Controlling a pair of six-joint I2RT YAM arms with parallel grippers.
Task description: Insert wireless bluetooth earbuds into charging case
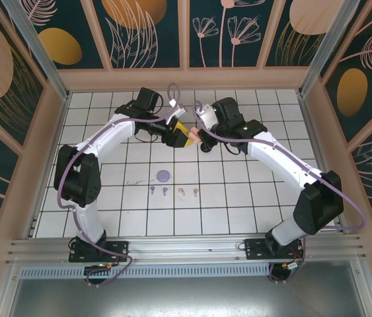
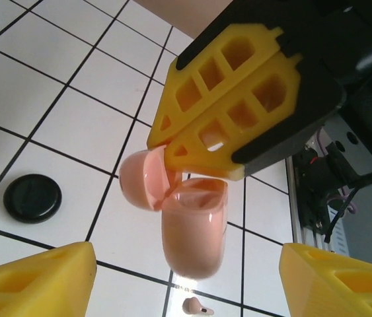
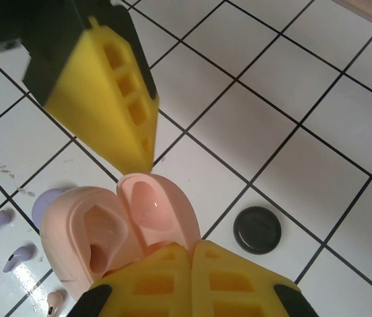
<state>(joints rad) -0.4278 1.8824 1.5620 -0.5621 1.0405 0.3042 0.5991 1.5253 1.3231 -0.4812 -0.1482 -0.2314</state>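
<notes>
An open pink charging case [image 2: 194,231] hangs in the air above the tiles. My right gripper [image 3: 191,246] is shut on it at the lid [image 3: 152,208] near the hinge. My left gripper [image 2: 187,249] is open, one yellow finger [image 2: 37,277] on each side of the case body, neither touching it. The two grippers meet at the back middle of the floor: left gripper [image 1: 178,131], right gripper [image 1: 197,137]. Two purple earbuds [image 1: 152,191] and two pink earbuds [image 1: 183,193] lie in a row on the tiles nearer the bases. One pink earbud [image 2: 197,306] lies below the case.
A round purple case [image 1: 164,175] lies closed just behind the earbud row. A black disc-like case [image 3: 258,230] sits on the tiles beside the raised pink case. Wooden walls [image 1: 186,78] ring the tiled floor.
</notes>
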